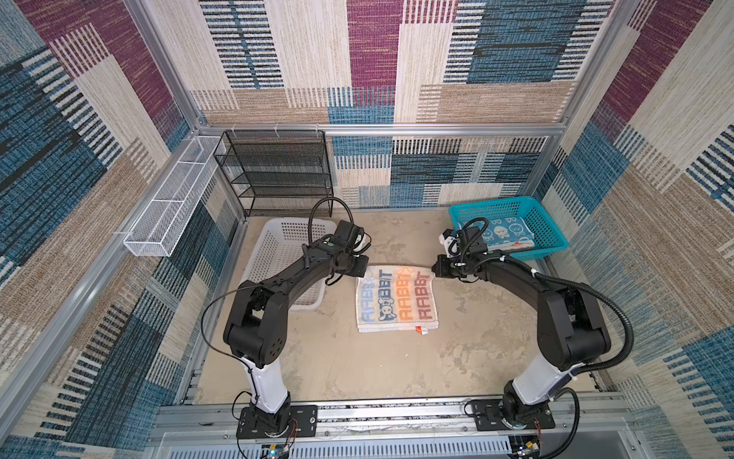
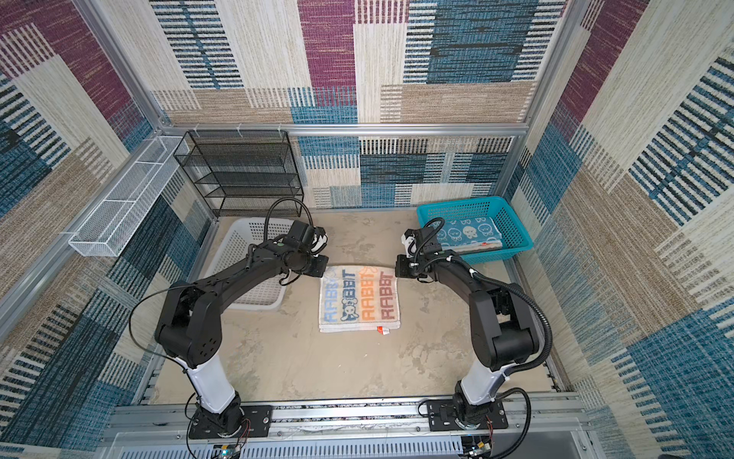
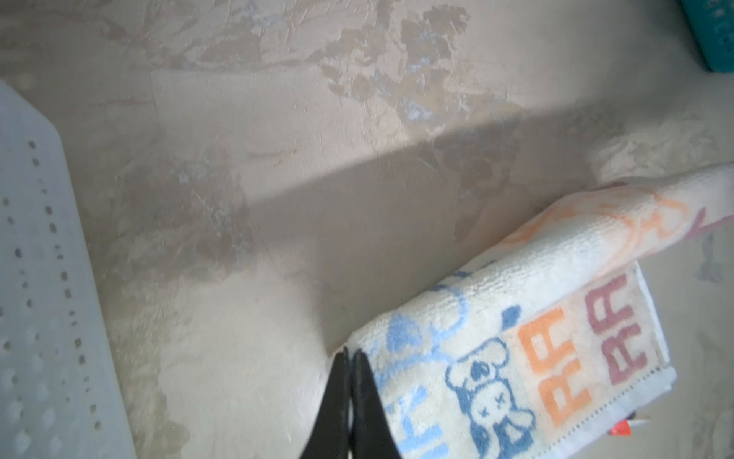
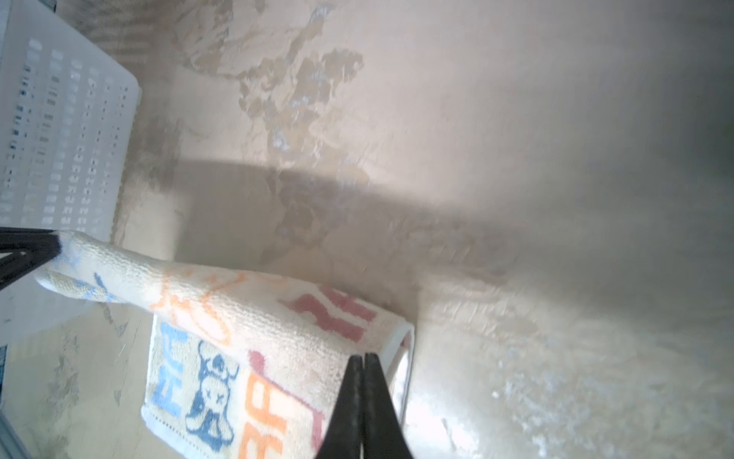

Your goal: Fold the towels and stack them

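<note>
Mottled beige bench (image 1: 357, 369) carries the RABBIT-lettered towel (image 1: 397, 302). Left gripper (image 3: 351, 357) and right gripper (image 4: 363, 357) each pinch a lifted corner, jaws closed tight, towel spanning between them; in both top views wrists hide the pinch.

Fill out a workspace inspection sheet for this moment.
Surface: beige mottled tabletop, nothing spilled seen.
Job's things: lettered towel mid-table, far edge lifted; blue rabbit towel folded in the teal basket.
Clutter: white basket at left; nothing loose seen.
Grippers: left gripper and right gripper each shut on a far corner of the lettered towel.
Cables: cable loop above the left wrist, corrugated hose along the right arm; both off the towel.
Surroundings: carpet-patterned walls, aluminium frame, black mesh shelf, white wire tray.
</note>
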